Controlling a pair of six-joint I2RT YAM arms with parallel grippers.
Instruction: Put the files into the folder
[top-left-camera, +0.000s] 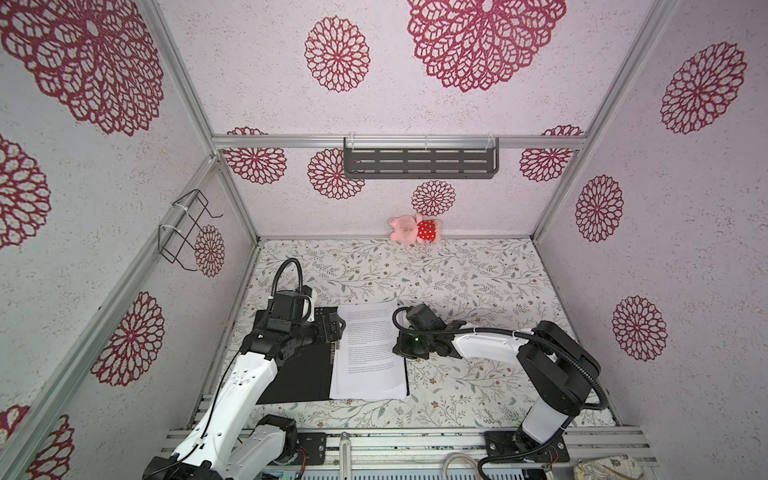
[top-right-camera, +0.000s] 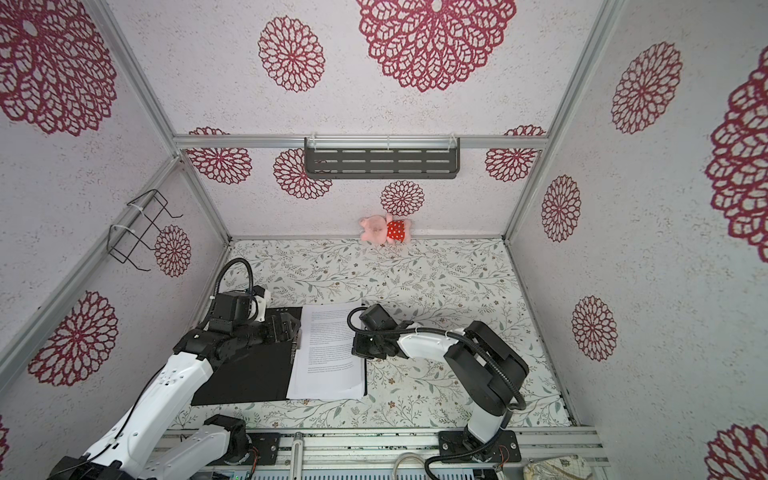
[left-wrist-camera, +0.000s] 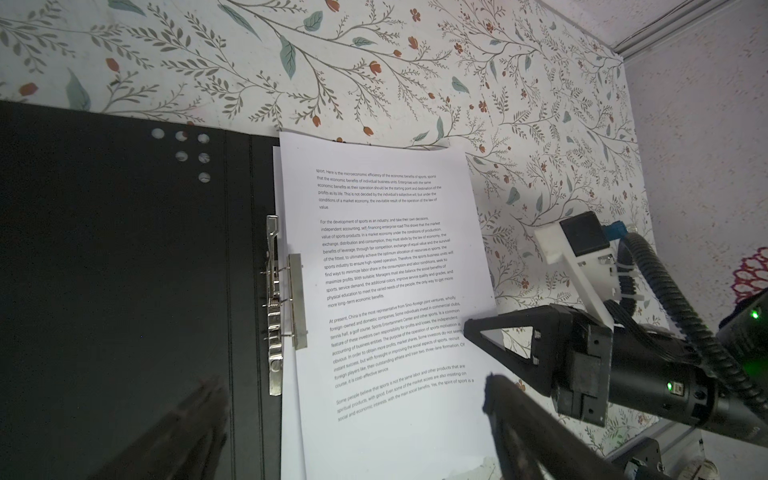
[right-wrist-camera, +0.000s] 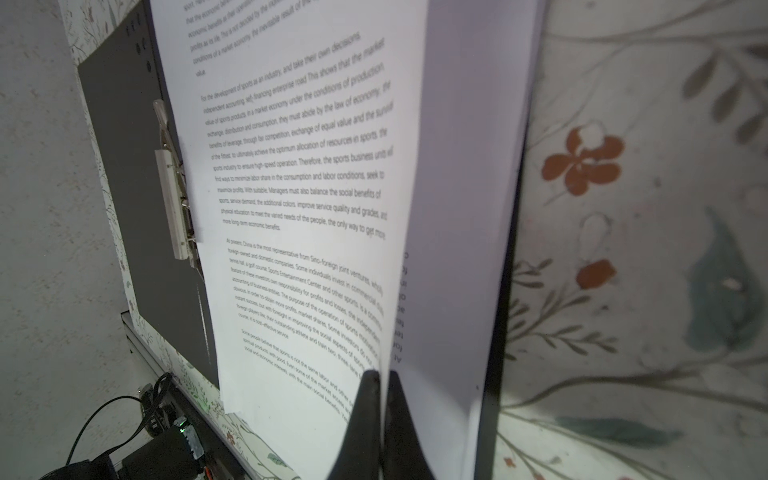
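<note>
The open folder lies lower centre, files on its right half. The right gripper pinches the top sheet by its right edge; the left gripper gapes empty over the spine. Open table stretches above.

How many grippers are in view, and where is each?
2. The left gripper hangs open above the folder, by its spine clip; the right gripper is shut on the outer edge of the files lying in the open folder. Neither is hidden.

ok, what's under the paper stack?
The open folder, black inside: one half lies beneath the files, only a thin edge showing. The rest there is covered.
</note>
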